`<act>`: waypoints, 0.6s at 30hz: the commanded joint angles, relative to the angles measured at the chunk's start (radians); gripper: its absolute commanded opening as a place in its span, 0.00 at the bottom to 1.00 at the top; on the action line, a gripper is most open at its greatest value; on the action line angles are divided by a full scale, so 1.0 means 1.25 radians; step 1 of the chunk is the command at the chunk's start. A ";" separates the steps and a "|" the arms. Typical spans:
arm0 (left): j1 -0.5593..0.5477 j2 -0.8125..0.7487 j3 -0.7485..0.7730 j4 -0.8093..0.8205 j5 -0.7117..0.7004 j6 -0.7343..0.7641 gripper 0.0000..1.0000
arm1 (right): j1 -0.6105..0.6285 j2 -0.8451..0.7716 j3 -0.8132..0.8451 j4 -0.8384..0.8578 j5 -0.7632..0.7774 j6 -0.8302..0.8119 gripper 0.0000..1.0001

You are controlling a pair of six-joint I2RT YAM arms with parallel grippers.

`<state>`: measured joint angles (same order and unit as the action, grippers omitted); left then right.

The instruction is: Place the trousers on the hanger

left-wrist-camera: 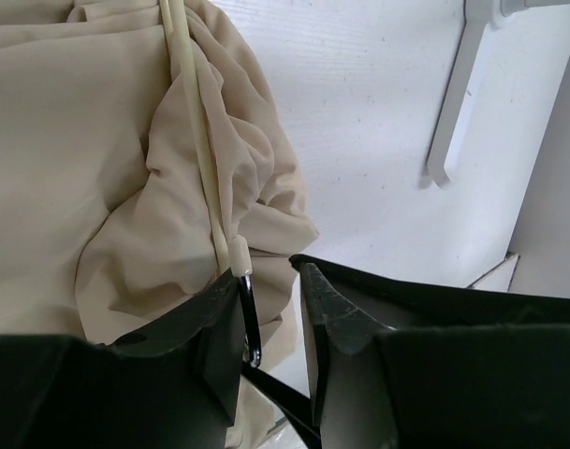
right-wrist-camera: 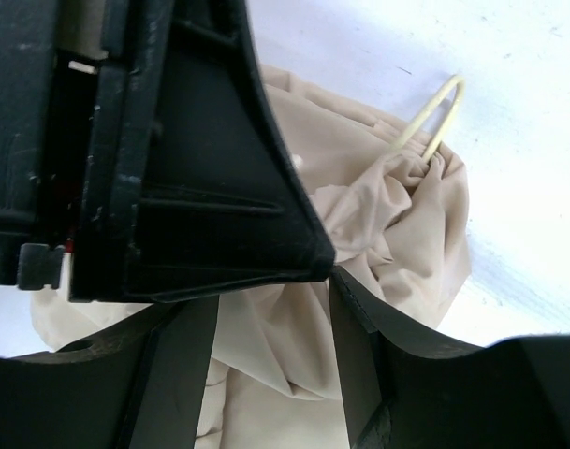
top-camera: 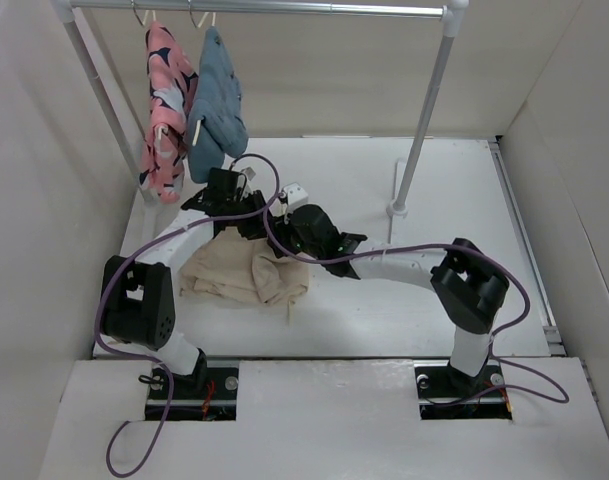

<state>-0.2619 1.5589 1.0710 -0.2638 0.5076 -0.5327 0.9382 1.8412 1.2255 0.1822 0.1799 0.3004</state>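
Note:
The beige trousers lie crumpled on the white table between the two arms. The cream hanger lies across the trousers, and its dark metal hook sits between my left gripper's jaws. It rests against the left finger, and the right finger stands apart from it. My left gripper is open. My right gripper is open just above the trousers, with folds of cloth showing between its fingers. A looped end of the hanger sticks out beyond the cloth. In the top view my right gripper is close beside the left one.
A grey rail spans the back, with a pink patterned garment and a blue denim one hanging at its left. Its right post stands on a foot near the grippers. Walls close in both sides.

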 commanded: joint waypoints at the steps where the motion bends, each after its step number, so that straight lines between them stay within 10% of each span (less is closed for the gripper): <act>1: -0.003 -0.006 0.043 0.011 0.025 -0.001 0.25 | 0.013 0.000 0.042 0.016 -0.003 -0.019 0.56; 18: -0.003 -0.014 0.050 0.018 0.049 -0.001 0.40 | 0.013 0.073 0.103 0.000 0.008 -0.034 0.58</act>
<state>-0.2451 1.5589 1.0893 -0.2687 0.4938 -0.5320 0.9440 1.8996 1.3052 0.1562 0.1959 0.2668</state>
